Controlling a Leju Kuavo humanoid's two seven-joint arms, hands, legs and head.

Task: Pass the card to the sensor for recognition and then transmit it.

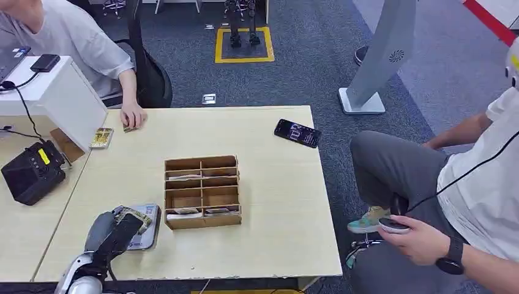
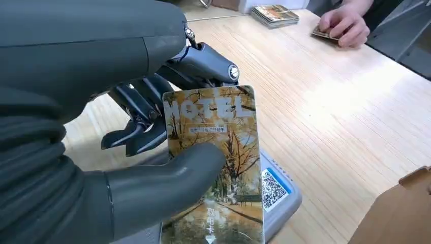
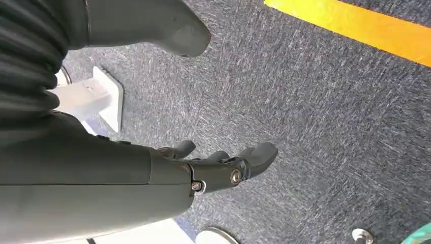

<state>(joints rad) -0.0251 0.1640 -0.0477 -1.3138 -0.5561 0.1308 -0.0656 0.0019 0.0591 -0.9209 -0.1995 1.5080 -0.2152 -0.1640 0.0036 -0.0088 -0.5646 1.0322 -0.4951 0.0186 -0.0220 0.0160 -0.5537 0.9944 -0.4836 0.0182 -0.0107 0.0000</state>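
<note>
Holding card over sensor, left hand; wooden organizer beside

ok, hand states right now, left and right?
Left hand: holding the card over the sensor.
Right hand: open, holding nothing.

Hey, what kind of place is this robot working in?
Probably an office or robot test lab: grey carpet with a yellow floor marking, light wooden table, laptop, and seated people watching while the left hand holds a card.
</note>
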